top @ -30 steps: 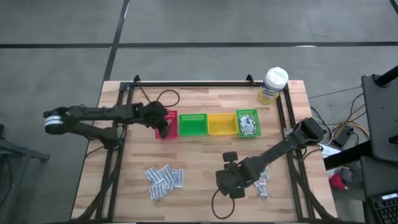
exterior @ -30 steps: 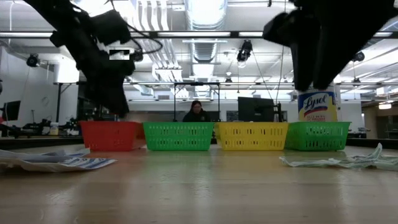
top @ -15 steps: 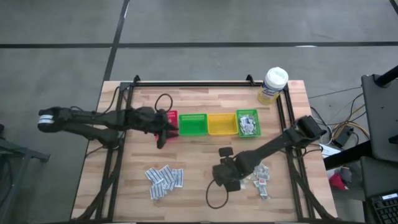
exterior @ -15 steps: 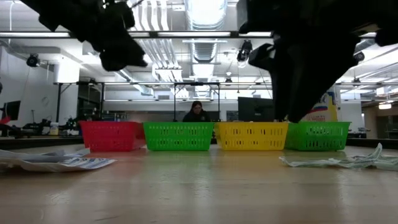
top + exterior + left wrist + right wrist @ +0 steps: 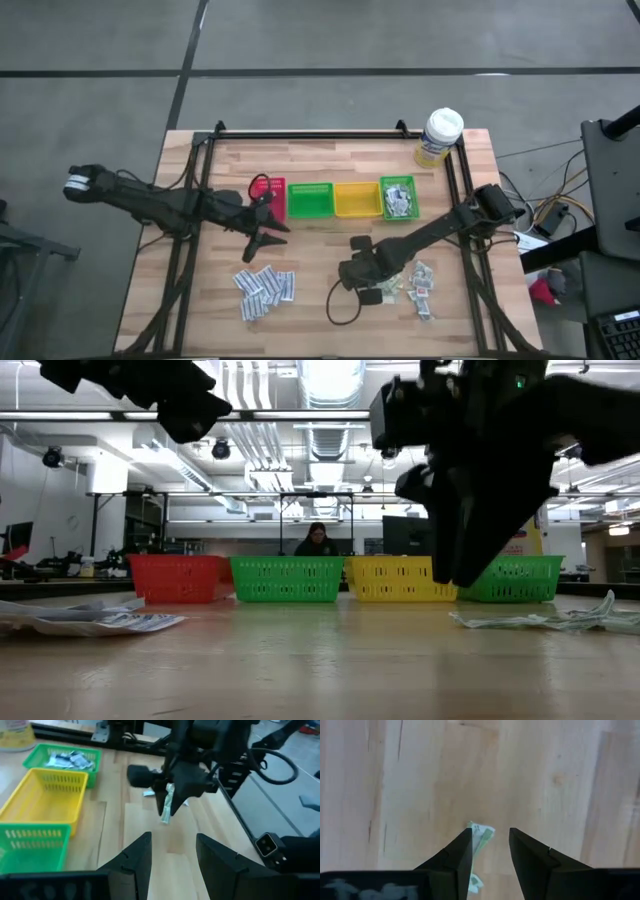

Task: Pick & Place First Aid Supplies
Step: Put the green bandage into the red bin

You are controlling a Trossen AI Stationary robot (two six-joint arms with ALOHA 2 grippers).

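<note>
From above, the left gripper (image 5: 272, 235) hangs over bare wood just in front of the red bin (image 5: 266, 190), its fingers spread and empty. A heap of white-blue sachets (image 5: 265, 288) lies nearer the front edge, apart from it. The right gripper (image 5: 372, 293) is low over the table's front right part, beside a scatter of pale green and white-red sachets (image 5: 420, 283); its grip cannot be read here. More sachets fill the far green bin (image 5: 398, 198), next to the yellow bin (image 5: 357, 199) and the near green bin (image 5: 311, 200).

At table height, the right arm's dark bulk stands before the yellow and green bins, and flat sachets lie at both sides of the tabletop (image 5: 320, 660).

The left wrist camera looks across at the right gripper (image 5: 167, 811), which is part open above a pale green sachet (image 5: 168, 803) lying on the wood.

The right wrist camera shows the same sachet (image 5: 481, 840) between its two open fingers (image 5: 455, 857), lying on the planks.
</note>
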